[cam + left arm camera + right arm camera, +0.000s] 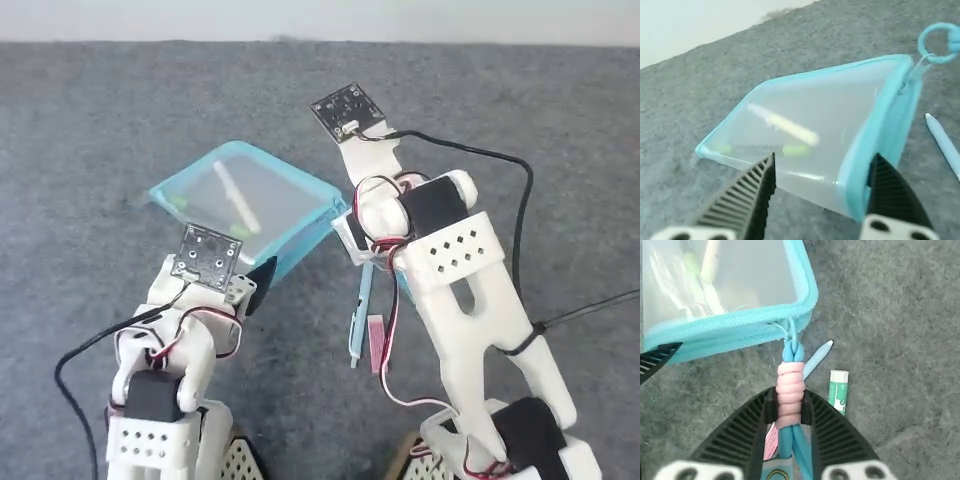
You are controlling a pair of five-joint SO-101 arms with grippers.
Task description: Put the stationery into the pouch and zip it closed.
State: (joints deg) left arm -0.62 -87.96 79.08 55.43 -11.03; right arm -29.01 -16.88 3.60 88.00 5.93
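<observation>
The translucent teal pouch (240, 200) lies mid-table with a white pen (785, 126) and a green item (792, 149) inside. My left gripper (820, 187) stands open at the pouch's (815, 105) near edge, with its fingers on either side of the teal seam. The right gripper (788, 401) is shut on the pink-and-blue zipper pull (790, 385) at the pouch's (730, 325) corner. Outside on the mat lie a light blue pen (357, 315), a pink item (376, 343) and a green-and-white stick (838, 390). The blue pen (817, 360) points toward the zipper end.
A grey carpet-like mat (100, 120) covers the table, with a pale strip along its far edge. The right arm's body (470, 300) hangs over the loose stationery. The left gripper's dark finger (657, 360) shows beside the pouch.
</observation>
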